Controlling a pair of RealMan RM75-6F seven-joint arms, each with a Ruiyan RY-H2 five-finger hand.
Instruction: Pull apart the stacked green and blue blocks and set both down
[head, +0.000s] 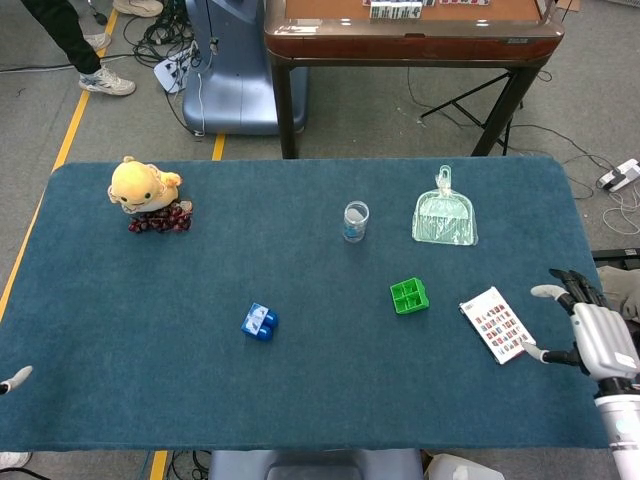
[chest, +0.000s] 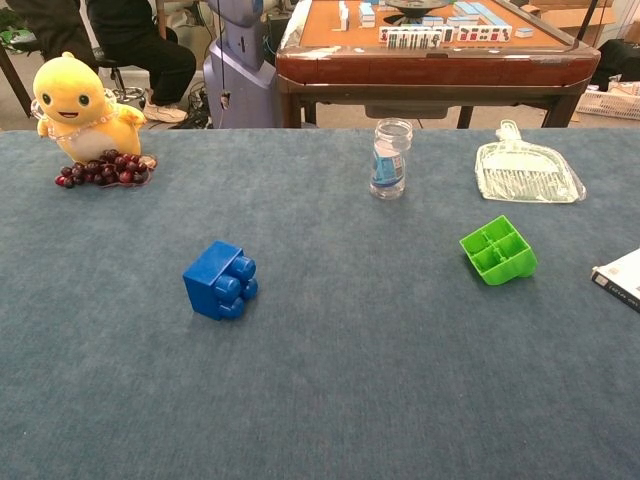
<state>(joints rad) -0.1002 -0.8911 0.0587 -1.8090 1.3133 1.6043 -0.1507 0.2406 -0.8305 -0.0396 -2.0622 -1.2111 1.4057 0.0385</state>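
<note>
Blue block (chest: 220, 280): glossy moulded plastic, chunky, lying on its side with round studs facing the chest camera. It rests on the table (head: 300, 390), a flat top covered in dark teal napped cloth, felt-like in texture. Landmark for all places: the clear plastic bottle (chest: 389, 158), upright, with a pale blue label.

Green block (chest: 498, 250): bright plastic, tipped so its hollow, cross-ribbed underside shows. It sits nearer the robot than the bottle and to the bottle's right. The blue block lies nearer the robot and to the bottle's left. The two blocks are well apart, both loose on the cloth, neither touched.

Right hand (head: 598, 335): pale grey shell with dark fingers, at the table's edge far right of the bottle, fingers spread, holding nothing. Left hand (head: 14, 379): only one pale fingertip shows at the head view's left border; cannot tell how it is set.

Right of the bottle, a translucent ribbed dustpan (chest: 527, 169). Far left, a yellow plush duck (chest: 79, 99), soft pile, touching a cluster of dark red grapes (chest: 103, 170). A printed card (head: 498, 324) lies flat just beside the right hand.
</note>
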